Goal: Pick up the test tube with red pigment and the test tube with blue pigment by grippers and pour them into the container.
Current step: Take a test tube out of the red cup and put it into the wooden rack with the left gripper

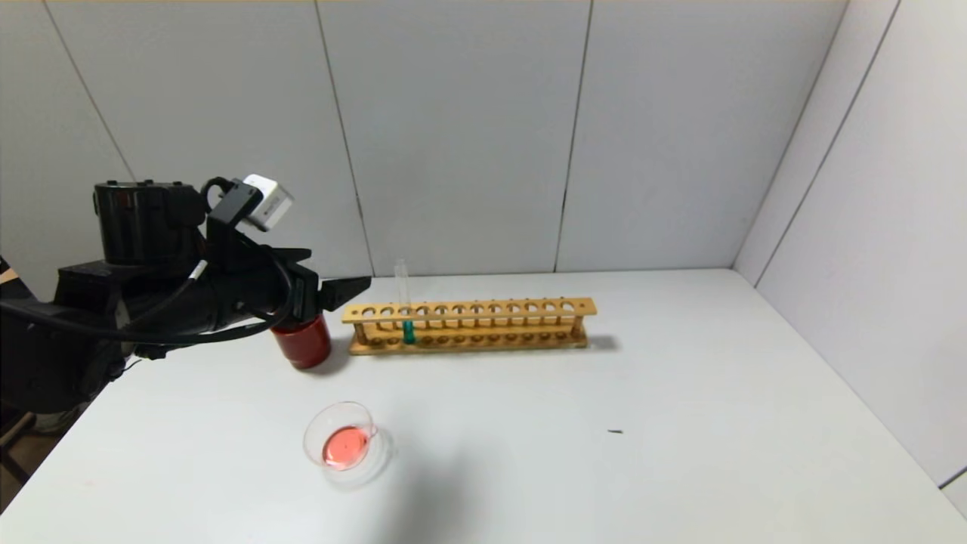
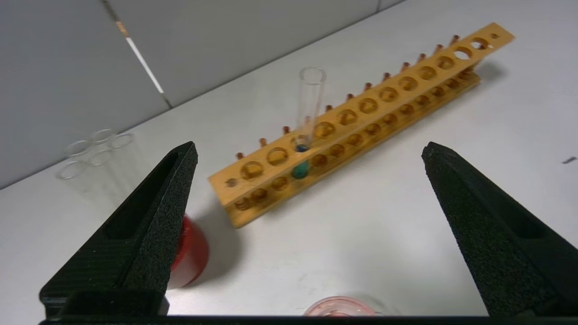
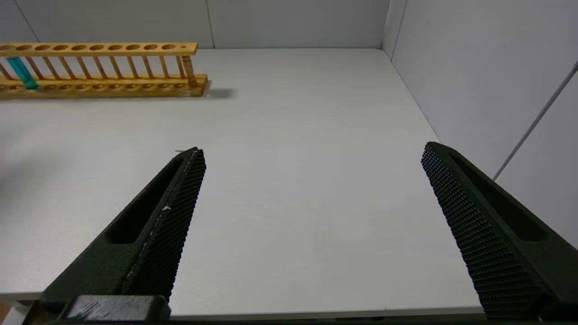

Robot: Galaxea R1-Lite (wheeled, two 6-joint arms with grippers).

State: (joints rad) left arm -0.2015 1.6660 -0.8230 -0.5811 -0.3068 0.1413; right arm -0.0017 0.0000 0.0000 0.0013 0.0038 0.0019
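Left end effector [image 2: 309, 153] hangs released above the table's [image 1: 680, 423] left side near the red cup [image 1: 304, 344], holding nothing. Blue tube [image 1: 406, 306] stands in the rack [image 1: 468, 325] toward the far edge. Dish [image 1: 346, 444] near the front-left holds red liquid: red pour apparently done, blue remaining. Right end effector [image 3: 311, 153] idles released over the right front edge.

The left gripper [image 1: 344, 290] is matte black with tapering, wedge-shaped fingers [image 2: 153, 225] faced in rough foam-like padding, a white box module and looping black cables behind it, while the right gripper [image 3: 311, 153] has black fingers with waffle-textured pads [image 3: 474, 225].
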